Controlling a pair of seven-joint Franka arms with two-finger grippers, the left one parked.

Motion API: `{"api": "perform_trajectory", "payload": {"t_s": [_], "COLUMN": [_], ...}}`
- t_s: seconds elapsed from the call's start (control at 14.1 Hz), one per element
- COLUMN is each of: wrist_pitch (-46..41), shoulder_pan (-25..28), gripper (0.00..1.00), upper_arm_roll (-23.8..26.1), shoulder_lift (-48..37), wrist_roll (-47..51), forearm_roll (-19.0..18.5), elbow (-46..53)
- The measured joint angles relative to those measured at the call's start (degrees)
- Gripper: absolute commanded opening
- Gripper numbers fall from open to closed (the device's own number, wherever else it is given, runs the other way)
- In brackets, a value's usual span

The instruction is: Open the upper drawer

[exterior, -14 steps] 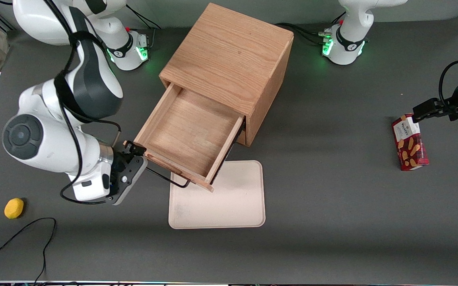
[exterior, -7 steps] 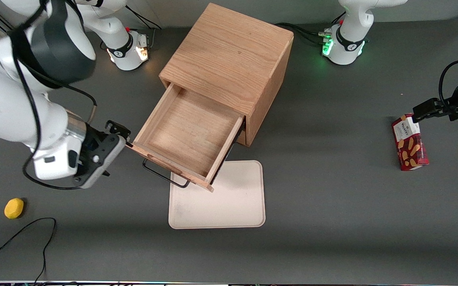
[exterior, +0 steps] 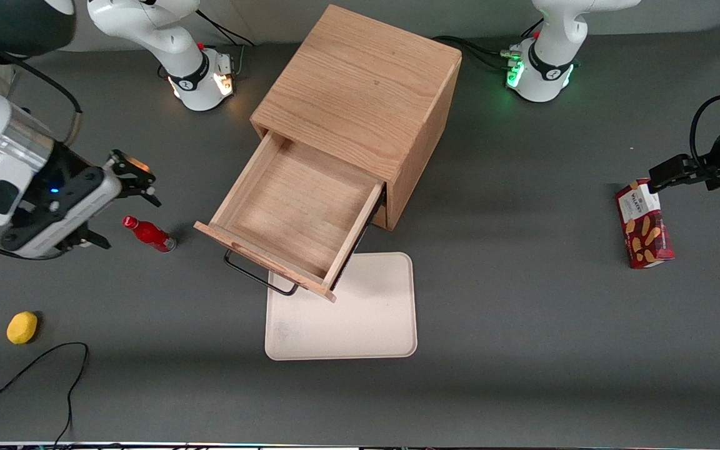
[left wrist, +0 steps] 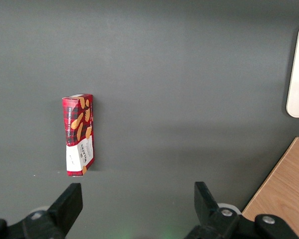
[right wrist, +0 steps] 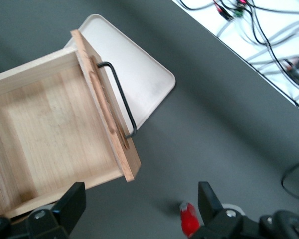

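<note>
The upper drawer (exterior: 259,254) of the light-oak cabinet (exterior: 360,94) stands pulled far out, its inside bare. Its thin black bar handle (exterior: 259,280) hangs over the table, free of any grip. My right gripper (exterior: 131,217) is open and holds nothing. It hovers above the table well off from the drawer, toward the working arm's end. In the right wrist view the gripper (right wrist: 139,204) looks down on the drawer's front panel (right wrist: 107,107) and the handle (right wrist: 122,99), with a wide gap of table between the fingers.
A small red bottle (exterior: 149,234) stands on the table under the gripper, also seen as the red bottle (right wrist: 189,220). A beige tray (exterior: 366,312) lies partly under the drawer front. A yellow fruit (exterior: 22,327) and a black cable (exterior: 35,369) lie nearer the camera. A red biscuit box (exterior: 644,231) lies toward the parked arm's end.
The gripper has drawn away from the handle's end, rising and moving toward the working arm's end, which uncovers the red bottle. The drawer has stayed as it was.
</note>
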Motion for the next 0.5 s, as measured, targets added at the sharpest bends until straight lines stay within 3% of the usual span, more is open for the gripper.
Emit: {"api": "perform_trajectory", "payload": {"t_s": [0.5], "wrist_pitch": [0.03], "shoulder_pan": [-8.13], "gripper": [1.00], "upper_arm_roll": [-0.92], "shoulder_lift": [-11.71], "wrist_roll": [2.05], "forearm_roll": [-1.16], "elbow": [-12.39]}}
